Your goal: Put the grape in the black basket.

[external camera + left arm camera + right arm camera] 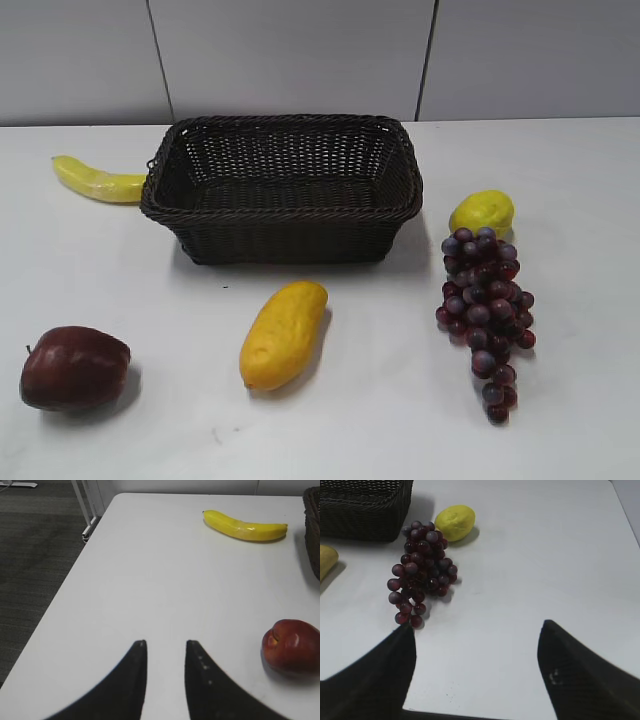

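Note:
The grape (486, 310) is a long dark purple-red bunch lying on the white table, right of the black basket (285, 205), thin end toward the front. In the right wrist view the grape (422, 572) lies ahead and to the left of my right gripper (477, 630), which is open wide and empty; its left finger tip sits just below the bunch's thin end. The basket corner (365, 510) shows at top left there. My left gripper (165, 642) is open and empty over bare table. Neither gripper shows in the exterior view.
A yellow mango (284, 334) lies in front of the basket, a dark red apple (75, 368) at front left, a banana (97, 181) left of the basket, a lemon (482, 212) behind the grape. The left table edge (65, 595) is close.

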Robot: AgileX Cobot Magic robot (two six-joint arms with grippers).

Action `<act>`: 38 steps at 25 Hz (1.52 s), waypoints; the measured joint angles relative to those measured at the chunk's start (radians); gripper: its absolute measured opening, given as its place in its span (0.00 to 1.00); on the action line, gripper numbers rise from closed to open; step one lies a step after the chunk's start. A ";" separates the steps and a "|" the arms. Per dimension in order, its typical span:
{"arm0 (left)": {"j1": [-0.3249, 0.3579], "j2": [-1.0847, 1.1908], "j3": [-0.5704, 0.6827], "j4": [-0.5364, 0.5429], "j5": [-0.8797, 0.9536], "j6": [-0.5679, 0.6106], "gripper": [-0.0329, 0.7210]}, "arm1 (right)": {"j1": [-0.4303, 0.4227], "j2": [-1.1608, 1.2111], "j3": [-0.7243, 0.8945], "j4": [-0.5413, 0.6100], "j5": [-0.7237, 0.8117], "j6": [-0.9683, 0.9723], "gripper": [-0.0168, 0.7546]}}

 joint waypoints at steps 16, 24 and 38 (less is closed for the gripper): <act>0.000 0.000 0.000 0.000 0.000 0.000 0.36 | 0.000 0.077 -0.015 0.000 -0.002 0.001 0.76; 0.000 0.000 0.000 0.000 0.000 0.000 0.36 | 0.000 0.396 -0.062 0.003 -0.003 0.002 0.76; 0.000 0.000 0.000 0.000 0.000 0.000 0.36 | 0.000 0.862 -0.123 0.171 -0.154 -0.025 0.69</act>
